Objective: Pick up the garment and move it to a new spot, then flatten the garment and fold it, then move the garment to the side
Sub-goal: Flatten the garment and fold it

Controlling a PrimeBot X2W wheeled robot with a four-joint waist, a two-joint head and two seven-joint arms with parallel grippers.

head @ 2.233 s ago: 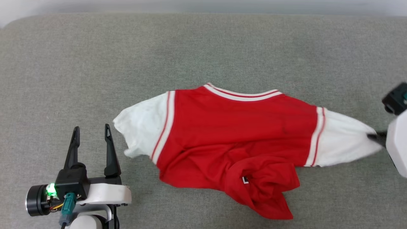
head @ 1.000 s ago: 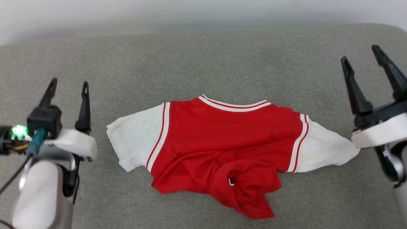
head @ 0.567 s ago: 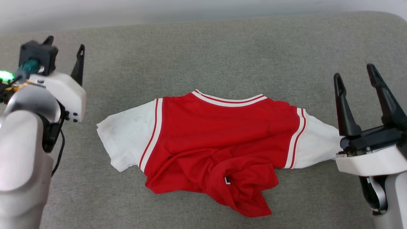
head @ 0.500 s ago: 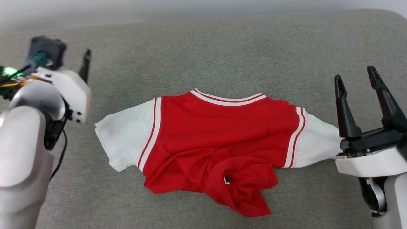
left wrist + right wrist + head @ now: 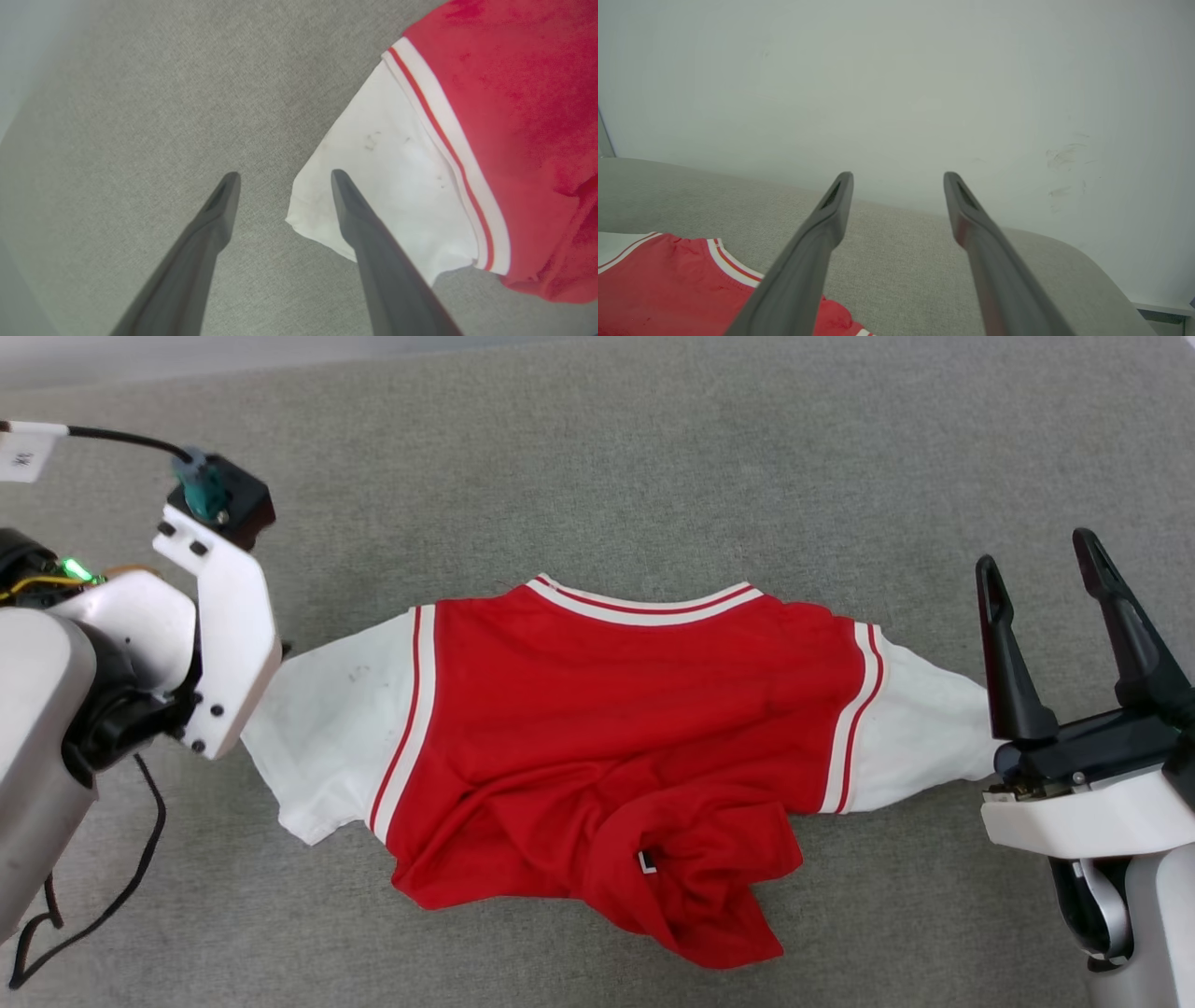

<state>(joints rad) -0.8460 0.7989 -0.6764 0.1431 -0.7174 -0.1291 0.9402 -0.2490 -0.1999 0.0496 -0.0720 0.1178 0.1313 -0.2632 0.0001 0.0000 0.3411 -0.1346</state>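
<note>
Soft, light red garment [image 5: 635, 728] lies rumpled on the grey cushion [image 5: 597, 448]. The left tool [image 5: 282, 179], jaws wide, hovers at its nine o'clock white sleeve [image 5: 387, 186], a likely pinch point; the right tool [image 5: 1038, 553] gapes empty at three o'clock.

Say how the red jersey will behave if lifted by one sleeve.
Probably floppy: the jersey lies limp, its hem bunched in folds, so it should drape and sag. Likely light: its thin sleeve lies flat on the grey cushion.
</note>
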